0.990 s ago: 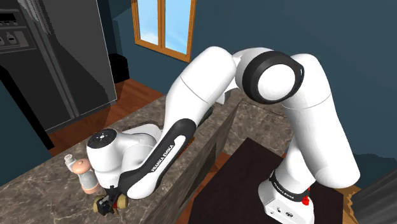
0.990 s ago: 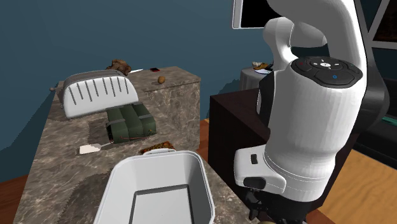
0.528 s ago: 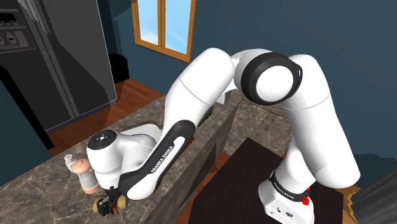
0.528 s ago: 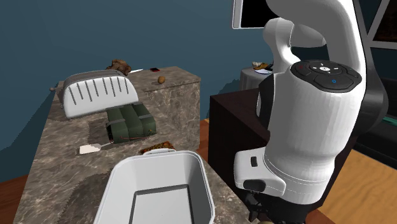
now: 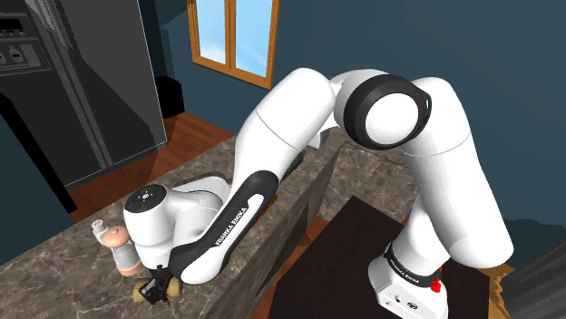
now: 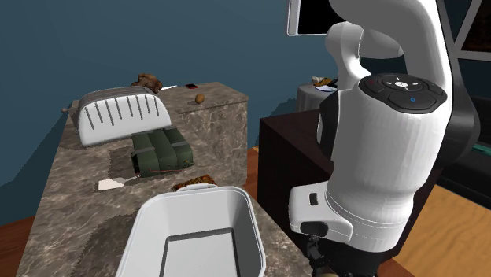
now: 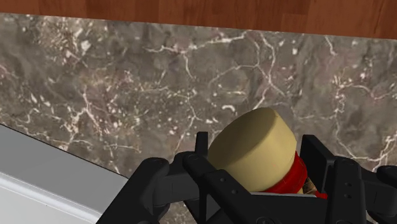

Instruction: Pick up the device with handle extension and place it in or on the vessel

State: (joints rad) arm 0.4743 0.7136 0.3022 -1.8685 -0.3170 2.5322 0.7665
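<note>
The all-black end effector (image 7: 257, 170) is clasping the cream-capped, red-banded cylindrical device (image 7: 253, 145) between its two fingers, closed on it. It is holding the device over the dark marble-patterned counter (image 7: 159, 83), just beside the rim of the white rectangular vessel (image 6: 197, 228). A dark green folded bag (image 6: 160, 149) is lying farther along the counter.
</note>
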